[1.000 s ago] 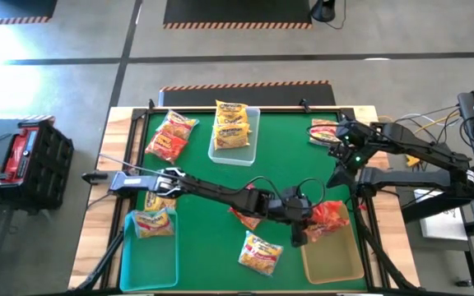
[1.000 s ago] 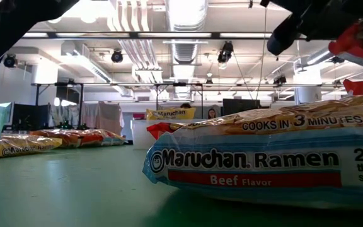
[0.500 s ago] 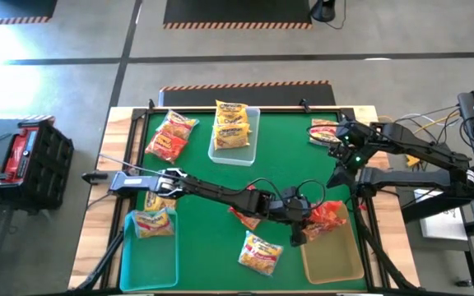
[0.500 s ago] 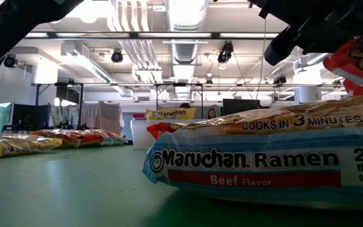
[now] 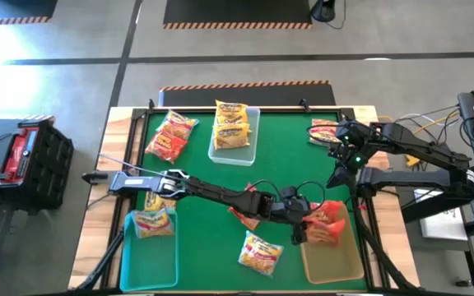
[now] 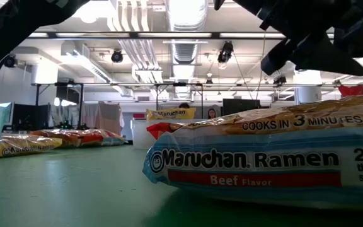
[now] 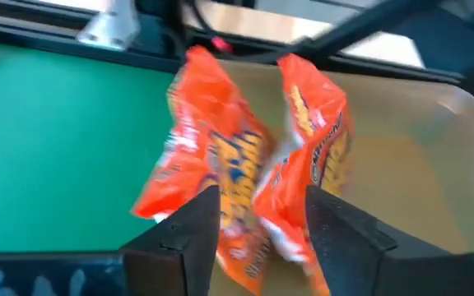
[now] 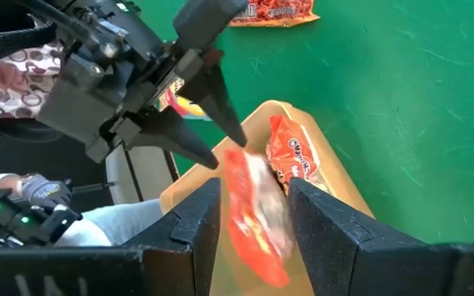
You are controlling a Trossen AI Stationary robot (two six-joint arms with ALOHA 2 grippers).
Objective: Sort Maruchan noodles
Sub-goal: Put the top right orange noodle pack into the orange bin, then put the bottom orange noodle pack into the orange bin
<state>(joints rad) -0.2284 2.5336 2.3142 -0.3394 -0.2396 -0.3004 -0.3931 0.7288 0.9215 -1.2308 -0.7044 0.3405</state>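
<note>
My left gripper [image 5: 305, 224] reaches over the far end of the tan bin [image 5: 336, 261] at the near right, fingers apart. A red Maruchan packet [image 8: 257, 205] shows blurred just below them, and a second red packet [image 8: 299, 160] lies in the bin. My right gripper [image 5: 341, 164] waits open at the far right, beside another red packet [image 5: 323, 131]. A yellow and pale-blue beef packet [image 5: 259, 253] lies flat on the green mat, and a red one [image 5: 241, 215] lies under my left arm. My left gripper comes slanting down from the table's left, with its fingers [image 8: 208, 136] spread above the blurred red packet's upper end [image 8: 239, 164]. I cannot tell whether they touch it.
A clear bin [image 5: 252, 144] at the far centre holds yellow-orange packets. Red packets [image 5: 171, 136] lie at the far left. A teal bin [image 5: 134, 263] at the near left holds a yellow and pale-blue packet [image 5: 153, 222]. My left arm crosses the mat's middle.
My left gripper has sunk a little toward the tan bin. The red packet that hung from it above the bin's rim has dropped toward the bin's far end, and in the low view it has fallen out of sight behind the beef packet.
</note>
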